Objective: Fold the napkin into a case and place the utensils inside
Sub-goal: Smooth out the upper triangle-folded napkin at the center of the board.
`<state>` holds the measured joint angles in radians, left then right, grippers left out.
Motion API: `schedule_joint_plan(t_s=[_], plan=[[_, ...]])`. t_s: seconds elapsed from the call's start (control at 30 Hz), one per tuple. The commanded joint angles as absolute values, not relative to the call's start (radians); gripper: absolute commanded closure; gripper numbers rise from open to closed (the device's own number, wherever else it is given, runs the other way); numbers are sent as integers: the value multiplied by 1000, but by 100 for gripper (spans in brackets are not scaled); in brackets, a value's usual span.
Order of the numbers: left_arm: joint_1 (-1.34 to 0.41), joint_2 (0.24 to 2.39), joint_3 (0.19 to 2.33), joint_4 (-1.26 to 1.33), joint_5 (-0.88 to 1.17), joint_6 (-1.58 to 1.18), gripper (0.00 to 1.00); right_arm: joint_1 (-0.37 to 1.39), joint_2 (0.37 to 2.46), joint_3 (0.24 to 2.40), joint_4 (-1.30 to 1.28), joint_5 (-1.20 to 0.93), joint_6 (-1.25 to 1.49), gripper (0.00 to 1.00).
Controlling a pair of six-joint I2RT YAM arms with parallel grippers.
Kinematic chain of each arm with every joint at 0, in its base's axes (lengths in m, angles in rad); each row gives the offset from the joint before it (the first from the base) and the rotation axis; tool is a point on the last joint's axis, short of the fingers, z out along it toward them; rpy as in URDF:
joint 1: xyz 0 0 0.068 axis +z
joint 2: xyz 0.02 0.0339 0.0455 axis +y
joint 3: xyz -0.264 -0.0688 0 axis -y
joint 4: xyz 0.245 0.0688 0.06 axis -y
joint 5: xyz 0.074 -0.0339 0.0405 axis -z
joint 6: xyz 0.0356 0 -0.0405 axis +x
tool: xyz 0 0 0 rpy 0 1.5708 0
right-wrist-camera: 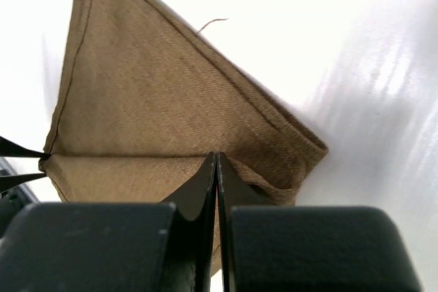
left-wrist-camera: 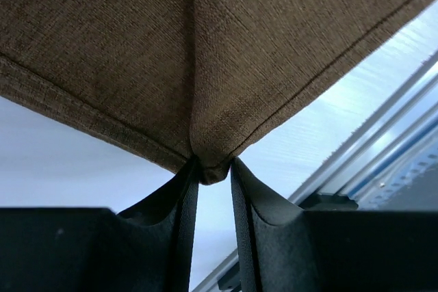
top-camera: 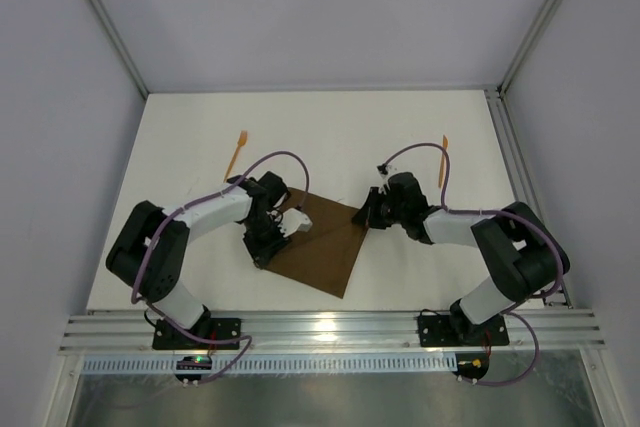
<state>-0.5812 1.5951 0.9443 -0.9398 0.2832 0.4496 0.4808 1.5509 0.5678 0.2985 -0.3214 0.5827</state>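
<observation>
Napkin (top-camera: 325, 242) partly folded at bench (top-camera: 330, 137) centre. Left pincer (left-wrist-camera: 213, 167) narrow, pinching 9 o'clock corner. Right pincer (right-wrist-camera: 217, 162) clamped on 3 o'clock corner, likely to tension cloth for next fold. Utensils (top-camera: 238, 151) lie outside at 11 and 1 o'clock.

So the napkin (top-camera: 325, 247) lies on the bench (top-camera: 330, 137), with the left end effector (top-camera: 266, 247) at its left corner and the right end effector (top-camera: 366, 217) at its right corner. The left utensil (top-camera: 236, 152) and right utensil (top-camera: 443, 162) lie further back, well apart from it.
</observation>
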Motion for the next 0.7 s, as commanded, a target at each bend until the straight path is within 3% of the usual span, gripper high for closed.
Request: schedule_joint_plan(t_s=[0.0,0.23,0.5,0.67], plan=[[-580,1638,940,-848,233,436,73,465,1574,542,425,-259,611,97],[-581,1700,917,-824,232,440,76,416,1617,537,466,-247,600,97],[-581,1603,934,-865,330,469,71,396,1458,601,275,-198,489,97],[-581,1546,957,-899,382,488,63,402,1316,589,174,-166,486,80]])
